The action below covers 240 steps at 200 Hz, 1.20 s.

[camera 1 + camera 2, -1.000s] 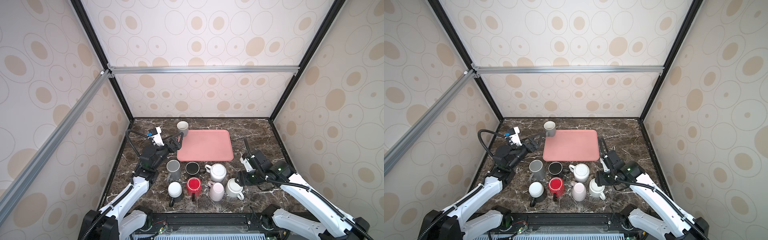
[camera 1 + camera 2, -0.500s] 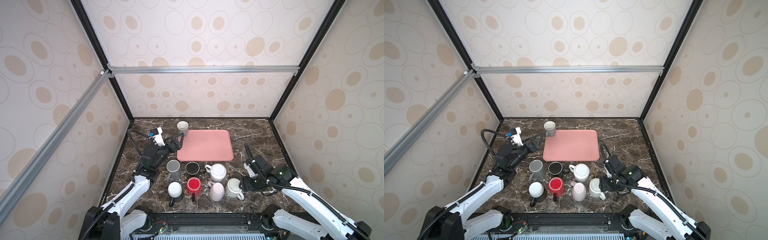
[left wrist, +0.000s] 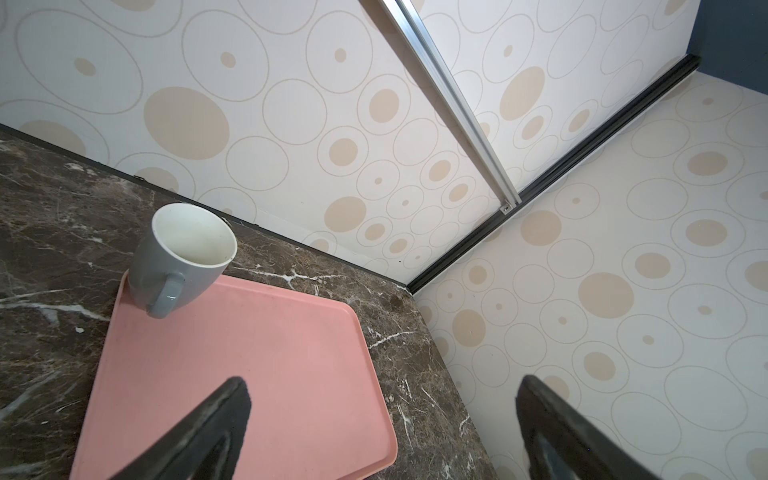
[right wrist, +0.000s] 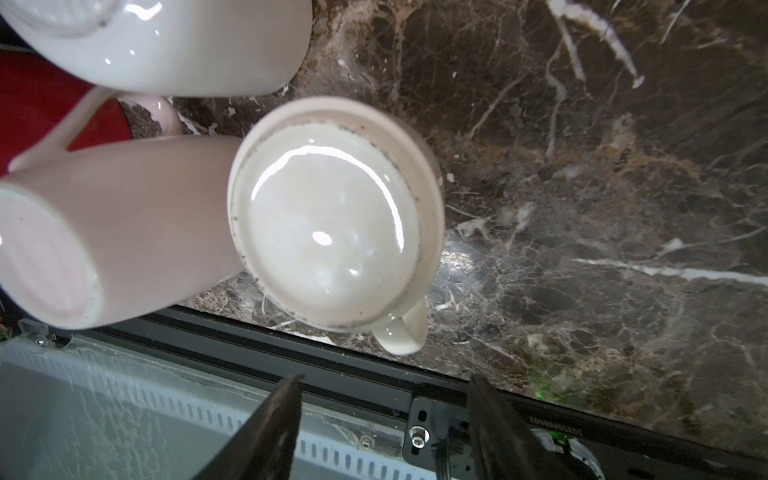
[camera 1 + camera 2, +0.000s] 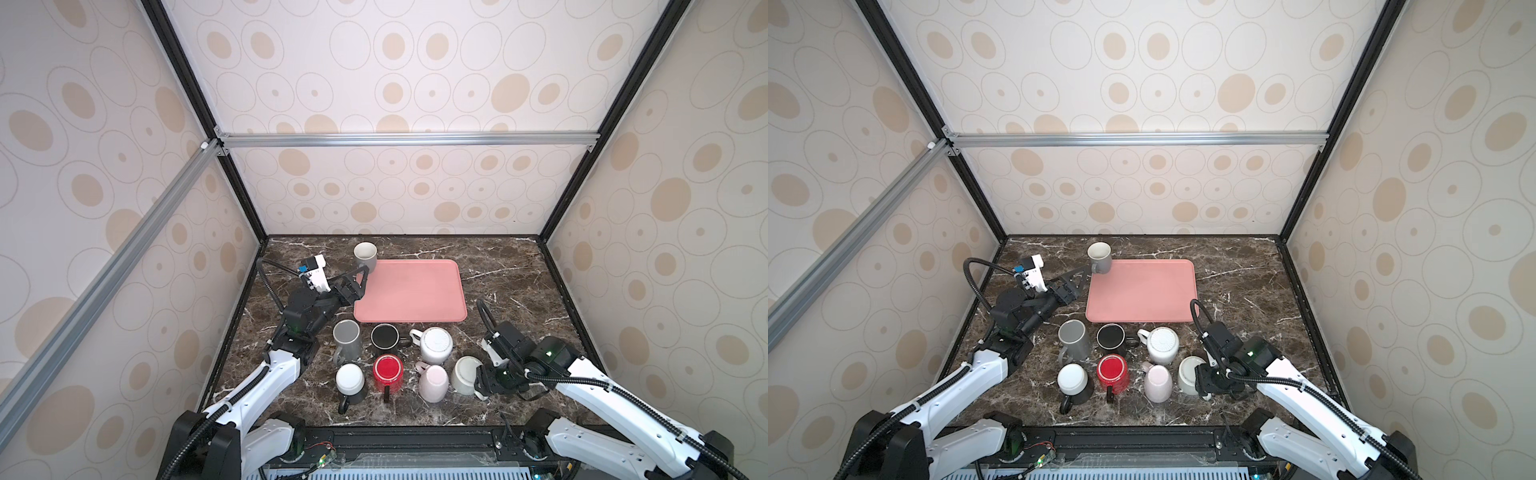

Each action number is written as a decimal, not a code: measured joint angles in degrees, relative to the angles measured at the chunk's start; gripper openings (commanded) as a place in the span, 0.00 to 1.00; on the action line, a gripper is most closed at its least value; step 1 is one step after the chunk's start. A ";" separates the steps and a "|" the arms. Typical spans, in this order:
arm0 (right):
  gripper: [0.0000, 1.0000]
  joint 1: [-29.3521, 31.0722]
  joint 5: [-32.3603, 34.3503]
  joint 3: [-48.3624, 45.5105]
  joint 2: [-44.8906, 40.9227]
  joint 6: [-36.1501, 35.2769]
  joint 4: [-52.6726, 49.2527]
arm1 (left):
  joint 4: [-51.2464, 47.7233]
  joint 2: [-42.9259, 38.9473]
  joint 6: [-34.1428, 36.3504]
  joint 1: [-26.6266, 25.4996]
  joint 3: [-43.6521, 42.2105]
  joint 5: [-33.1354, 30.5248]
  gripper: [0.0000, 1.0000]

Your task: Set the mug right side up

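So the cream mug (image 5: pixel 465 374) is sitting bottom-up on the table (image 5: pixel 498 266), at the front right end of the bunch of mugs. In the right wrist view you're staring straight at its glossy base (image 4: pixel 332 216), with the handle (image 4: pixel 401 332) sticking out toward the fingers. The right gripper (image 5: pixel 481 382) is parked just beside it on the right. Its jaws are partly spread with nothing between them, and the tips stop short of the handle, so no grab as far as I can see. The pink mug (image 5: pixel 433 380) is right next to the cream one on its left, also base-up, though I can't tell if the two actually touch. The white mug (image 5: pixel 435 343) with the ridged bottom is just behind them, the red mug (image 5: pixel 388 370) is further left in the front row, and the black mug (image 5: pixel 384 336) is behind that. Over on the other side, the left gripper (image 5: pixel 360 284) hangs over the left edge of the pink tray (image 5: pixel 415 291) with its jaws spread wide and holding nothing. You can see both fingers well apart in its wrist view (image 3: pixel 380 386). The grey mug (image 5: pixel 365 254) is standing mouth-up at the tray's far left corner, handle facing the left gripper, near one fingertip but apart from it.
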 measured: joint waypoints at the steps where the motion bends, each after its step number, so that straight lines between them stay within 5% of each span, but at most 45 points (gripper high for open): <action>1: 0.66 0.11 0.00 -0.09 0.02 0.09 0.07 | 0.00 0.00 0.00 0.00 0.00 -0.02 0.99; 71: 0.60 3.54 0.31 -3.69 3.15 2.75 6.10 | -0.02 0.37 -0.07 0.07 0.00 0.15 0.99; 240: 0.26 10.93 10.47 -4.76 11.98 5.53 10.34 | 0.02 1.05 -0.79 0.13 0.00 0.76 0.99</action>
